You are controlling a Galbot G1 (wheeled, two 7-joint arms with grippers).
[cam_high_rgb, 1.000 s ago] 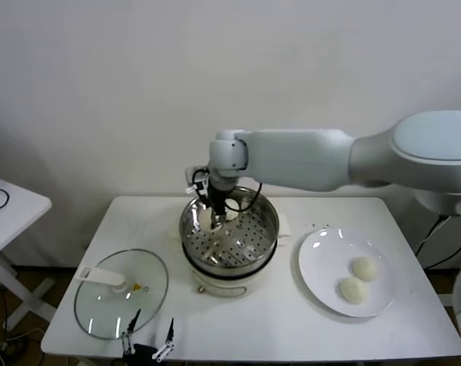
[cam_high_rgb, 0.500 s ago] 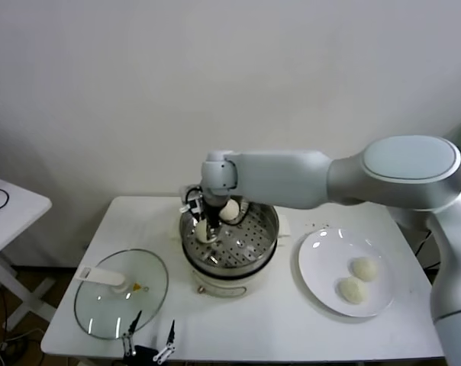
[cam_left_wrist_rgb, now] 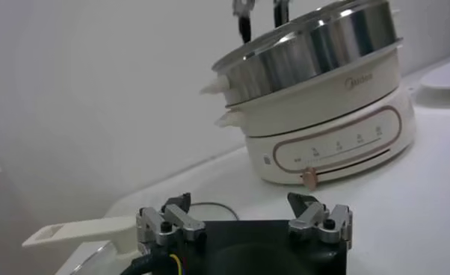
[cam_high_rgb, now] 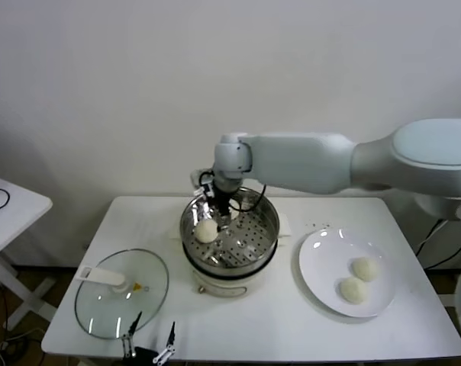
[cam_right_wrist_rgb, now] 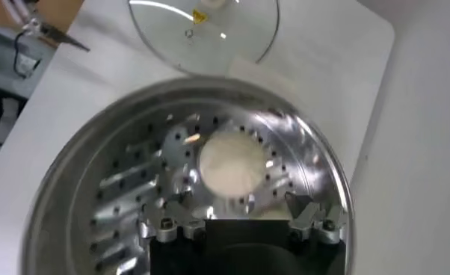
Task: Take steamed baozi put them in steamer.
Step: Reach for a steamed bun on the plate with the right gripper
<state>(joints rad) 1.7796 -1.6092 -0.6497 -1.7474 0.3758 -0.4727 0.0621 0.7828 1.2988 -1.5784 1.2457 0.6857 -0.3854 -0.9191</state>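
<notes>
The steamer (cam_high_rgb: 249, 248) stands mid-table, a shiny pot on a cream base. One steamed baozi (cam_high_rgb: 206, 229) lies on its perforated floor at the left; the right wrist view shows it too (cam_right_wrist_rgb: 232, 163). A second baozi (cam_right_wrist_rgb: 264, 214) lies just under the right gripper and is mostly hidden. My right gripper (cam_high_rgb: 221, 214) hovers open and empty over the back of the pot, just above the buns; in its own view (cam_right_wrist_rgb: 240, 218) nothing sits between its jaws. Two more baozi (cam_high_rgb: 364, 268) (cam_high_rgb: 353, 289) lie on the white plate (cam_high_rgb: 318, 263). My left gripper (cam_high_rgb: 148, 345) is parked open at the table's front edge.
The glass lid (cam_high_rgb: 121, 293) with its white handle lies flat at the front left, just beyond my left gripper. The left wrist view shows the steamer's side (cam_left_wrist_rgb: 315, 90) and the lid handle (cam_left_wrist_rgb: 75, 232). A small white side table (cam_high_rgb: 9, 206) stands at far left.
My right gripper lowered a baozi into the left of the steamer, let it go, and has risen toward the pot's back. The bun stays on the tray floor.
</notes>
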